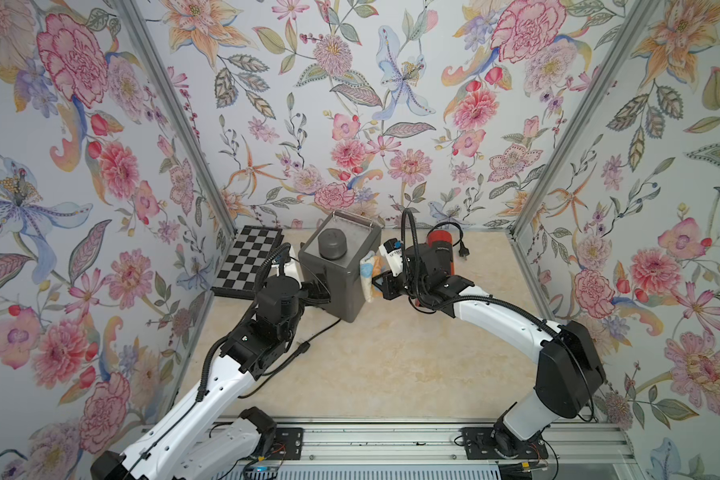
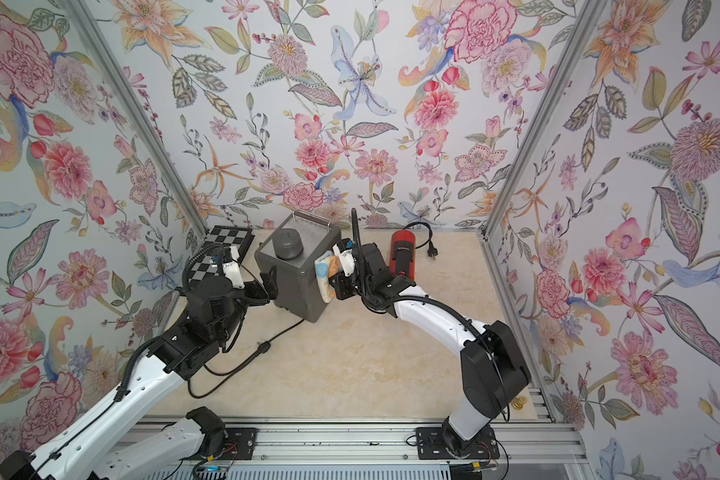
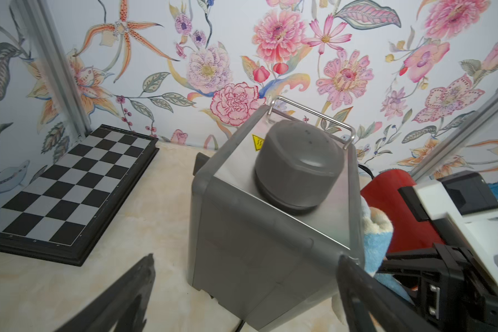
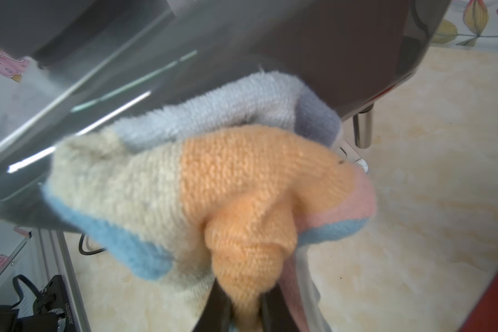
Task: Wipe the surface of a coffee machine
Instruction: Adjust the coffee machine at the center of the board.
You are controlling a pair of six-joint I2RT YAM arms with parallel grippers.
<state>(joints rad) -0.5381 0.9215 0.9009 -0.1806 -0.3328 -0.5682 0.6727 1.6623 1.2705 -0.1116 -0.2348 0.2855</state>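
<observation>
Yellow warning sticker [image 3: 258,143] tops grey coffee machine [image 3: 256,258]; red appliance [image 1: 438,240] lettering illegible.

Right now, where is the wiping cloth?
In both top views the cloth is against the grey coffee machine's right-hand side, pinched in the right tool, with the red appliance farther right.

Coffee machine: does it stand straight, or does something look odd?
The coffee machine stands upright but turned askew: one corner points at the front edge of the table. No spill or damage shows.
</observation>
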